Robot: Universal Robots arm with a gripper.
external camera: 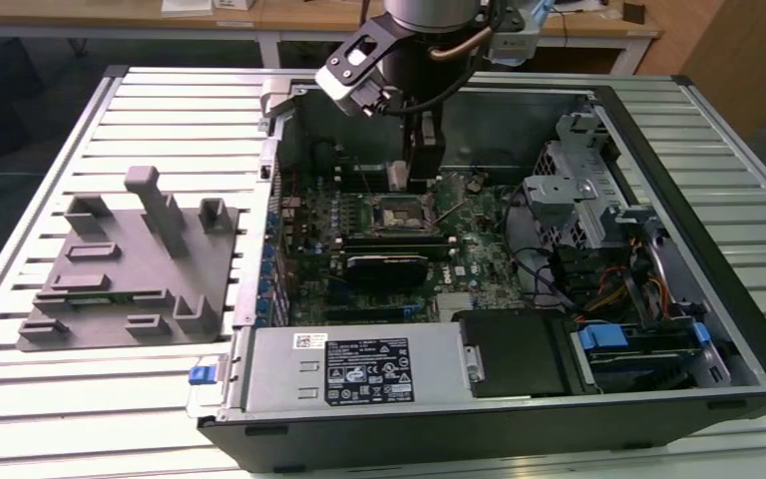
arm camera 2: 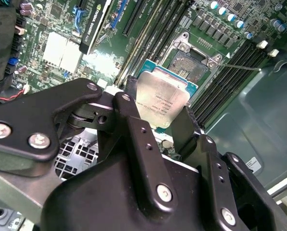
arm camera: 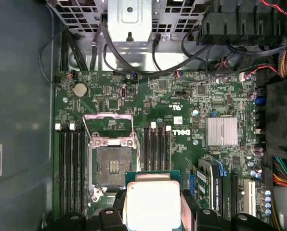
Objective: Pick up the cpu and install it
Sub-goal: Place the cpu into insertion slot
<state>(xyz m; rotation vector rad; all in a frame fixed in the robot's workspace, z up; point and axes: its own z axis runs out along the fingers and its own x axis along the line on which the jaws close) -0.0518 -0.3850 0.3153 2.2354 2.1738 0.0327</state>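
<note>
The cpu (arm camera 2: 165,98), a flat square chip with a pale silver top and a teal rim, sits between my two black fingers (arm camera 2: 134,120). My gripper (arm camera 2: 158,109) is shut on it. In the first wrist view the cpu (arm camera: 152,204) hangs above the motherboard, just off one side of the socket (arm camera: 112,166), whose contacts lie bare and whose load plate is lifted. In the exterior view my gripper (external camera: 417,180) hangs inside the open computer case, just over the far edge of the socket (external camera: 401,213).
The case (external camera: 702,200) lies open on a slatted metal table. Memory slots (arm camera: 70,163) flank the socket, and a silver heatsink (arm camera: 221,131) lies beyond them. A black card (external camera: 390,267), power supply (external camera: 356,364) and drive cage (external camera: 576,190) crowd the inside. A grey fixture (external camera: 131,259) sits at the exterior view's left.
</note>
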